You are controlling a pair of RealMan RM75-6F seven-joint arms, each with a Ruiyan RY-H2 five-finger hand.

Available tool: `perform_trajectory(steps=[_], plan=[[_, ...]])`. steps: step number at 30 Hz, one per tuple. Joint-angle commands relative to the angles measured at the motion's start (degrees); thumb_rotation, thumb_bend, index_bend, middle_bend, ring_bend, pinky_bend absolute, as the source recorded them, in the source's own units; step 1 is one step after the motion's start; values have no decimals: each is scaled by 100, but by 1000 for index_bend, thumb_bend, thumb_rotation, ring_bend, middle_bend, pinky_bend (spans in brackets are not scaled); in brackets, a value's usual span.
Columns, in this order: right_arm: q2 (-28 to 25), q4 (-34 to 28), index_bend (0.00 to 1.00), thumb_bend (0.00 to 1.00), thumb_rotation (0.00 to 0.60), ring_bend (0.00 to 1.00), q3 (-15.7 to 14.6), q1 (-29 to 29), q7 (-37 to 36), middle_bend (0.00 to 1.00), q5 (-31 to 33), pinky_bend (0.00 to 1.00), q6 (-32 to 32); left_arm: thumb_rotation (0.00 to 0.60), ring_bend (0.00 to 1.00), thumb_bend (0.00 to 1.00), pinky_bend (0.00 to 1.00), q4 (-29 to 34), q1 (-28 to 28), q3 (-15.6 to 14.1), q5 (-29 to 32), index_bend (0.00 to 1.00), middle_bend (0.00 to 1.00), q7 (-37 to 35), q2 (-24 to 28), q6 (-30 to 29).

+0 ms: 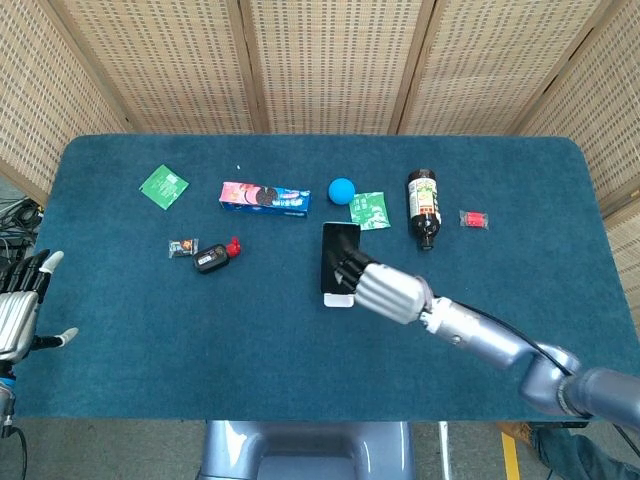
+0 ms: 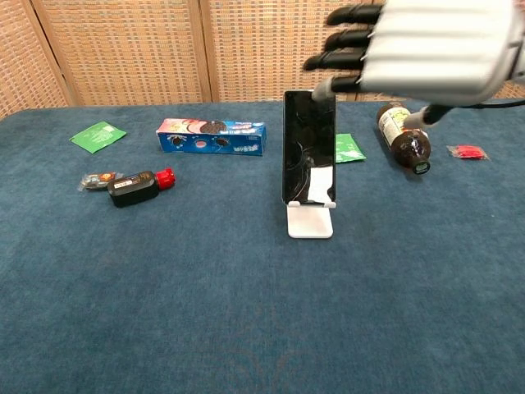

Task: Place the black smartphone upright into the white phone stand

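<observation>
The black smartphone [image 2: 308, 148] stands upright in the white phone stand [image 2: 310, 222] at the table's middle, with nothing holding it. My right hand [image 2: 426, 41] hovers above and to the right of it, fingers stretched out and holding nothing. In the head view the right hand [image 1: 385, 288] covers part of the smartphone [image 1: 336, 250] and the stand [image 1: 338, 299]. My left hand [image 1: 18, 310] hangs off the table's left edge with its fingers spread and nothing in it.
Behind the stand lie a cookie box [image 2: 213, 136], a blue ball [image 1: 342, 189], a green packet [image 2: 348, 148] and a dark bottle [image 2: 402, 135]. A red wrapper [image 2: 468, 151] is at the far right. A small black bottle with a red cap [image 2: 139, 185] lies to the left.
</observation>
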State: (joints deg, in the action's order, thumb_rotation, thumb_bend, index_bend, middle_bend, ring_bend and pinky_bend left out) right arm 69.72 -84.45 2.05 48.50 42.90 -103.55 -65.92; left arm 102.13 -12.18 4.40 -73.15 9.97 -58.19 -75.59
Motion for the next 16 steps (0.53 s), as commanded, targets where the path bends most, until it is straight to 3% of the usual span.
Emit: perform_trajectory(steps=[1,3,9,16], plan=[[-342,-1007,64,1,600,18,67,-1627,-990,18,1521,14,-1382,600,0,0,0,34,64,-58,-256,0,0,-119,20,-158],[-348,-1246,9,0,600,0,-38,-2040,-1434,0,1799,0,-1637,600,0,0,0,39,108,-82,-390,0,0,-158,22,-261],[-301,-1231,0,0,600,0,-342,-2902,-2163,0,2068,0,-2194,600,0,0,0,30,234,-138,-676,0,0,-88,-13,-563],[-301,-1089,0,0,600,0,-364,-3312,-2484,0,1978,0,-2440,600,0,0,0,65,402,-194,-932,0,0,-220,20,-855]])
